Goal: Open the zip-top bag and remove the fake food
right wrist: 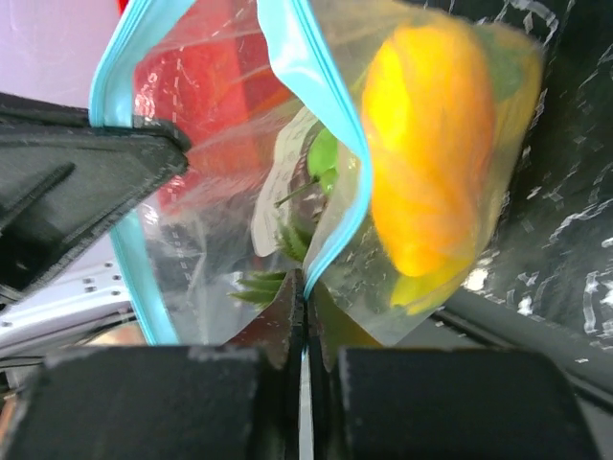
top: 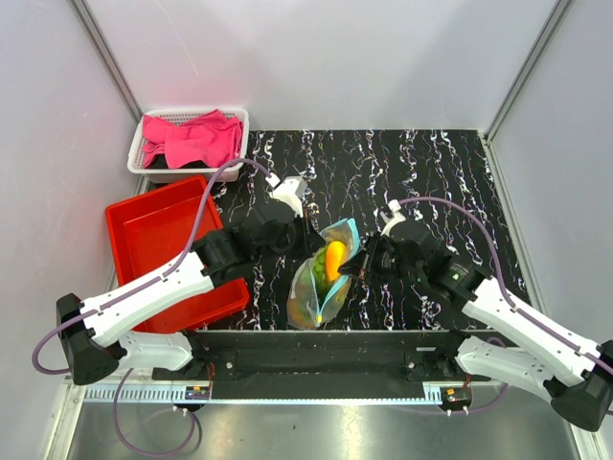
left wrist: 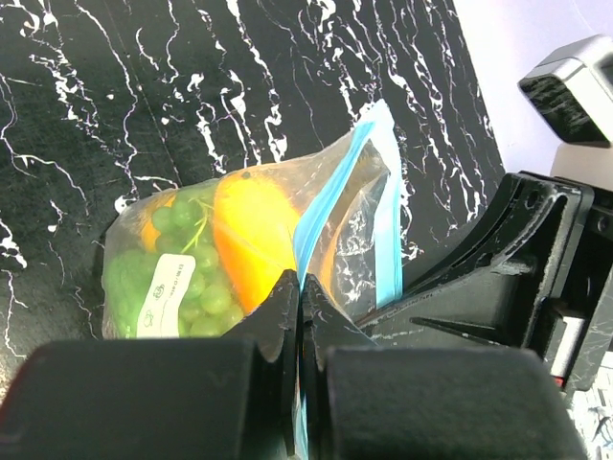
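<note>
The zip-top bag (top: 316,292) is judged light, limp, slippery; its stiffer zip strip (left wrist: 330,196) is clamped at ten o'clock by the left end effector (left wrist: 300,297), at three by the right end effector (right wrist: 305,299), both closed tight.

Left pincer (left wrist: 300,299) pinched closed; right pincer (right wrist: 305,292) likewise
</note>
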Controlling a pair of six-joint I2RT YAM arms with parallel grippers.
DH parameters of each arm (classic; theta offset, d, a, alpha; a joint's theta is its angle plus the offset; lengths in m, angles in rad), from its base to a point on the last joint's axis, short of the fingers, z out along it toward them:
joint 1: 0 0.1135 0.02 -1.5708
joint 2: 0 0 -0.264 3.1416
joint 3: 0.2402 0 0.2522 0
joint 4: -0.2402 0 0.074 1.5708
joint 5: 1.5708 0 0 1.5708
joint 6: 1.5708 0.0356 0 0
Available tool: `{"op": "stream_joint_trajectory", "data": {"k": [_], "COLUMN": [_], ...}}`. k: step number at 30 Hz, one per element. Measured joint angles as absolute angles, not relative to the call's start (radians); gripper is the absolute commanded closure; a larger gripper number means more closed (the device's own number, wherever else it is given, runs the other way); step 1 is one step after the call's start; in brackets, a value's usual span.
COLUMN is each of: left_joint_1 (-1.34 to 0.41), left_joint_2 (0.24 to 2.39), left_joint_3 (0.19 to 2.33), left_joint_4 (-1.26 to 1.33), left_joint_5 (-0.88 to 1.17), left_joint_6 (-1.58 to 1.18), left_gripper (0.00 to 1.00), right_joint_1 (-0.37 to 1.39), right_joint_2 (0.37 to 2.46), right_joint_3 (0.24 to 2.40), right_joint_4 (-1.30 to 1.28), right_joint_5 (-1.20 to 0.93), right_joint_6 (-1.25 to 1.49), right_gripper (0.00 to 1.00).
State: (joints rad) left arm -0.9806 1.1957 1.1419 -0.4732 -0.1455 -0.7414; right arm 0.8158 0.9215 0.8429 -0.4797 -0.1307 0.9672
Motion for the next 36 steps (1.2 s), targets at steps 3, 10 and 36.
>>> {"op": "stream_joint_trajectory", "data": {"k": [3,10,36], "left_joint_1": [-0.981,-0.968,-0.946], "left_joint_2": [1.202,1.23,1.057], "left_joint_3": [1.167,1.212,1.121], "left_joint_4": [-0.476,-0.437,-0.552], "left_joint_5": [-0.136,-0.108,-0.054], "left_joint_6": [-0.741,-0.743,-0.731], "left_gripper": [1.0,1.0,0.6], "right_joint_1": [0.817,0.818,0.818], "right_joint_2": [0.884,0.831,0.947], "right_joint_3": [0.846,1.005,0.978], "right_joint_4": [-0.513,-0.694,-0.572], "right_joint_5": [-0.091,0.028,-0.205], "right_joint_6": [0.905,0.721,0.596], "right_gripper": [1.0,1.0,1.0]}}
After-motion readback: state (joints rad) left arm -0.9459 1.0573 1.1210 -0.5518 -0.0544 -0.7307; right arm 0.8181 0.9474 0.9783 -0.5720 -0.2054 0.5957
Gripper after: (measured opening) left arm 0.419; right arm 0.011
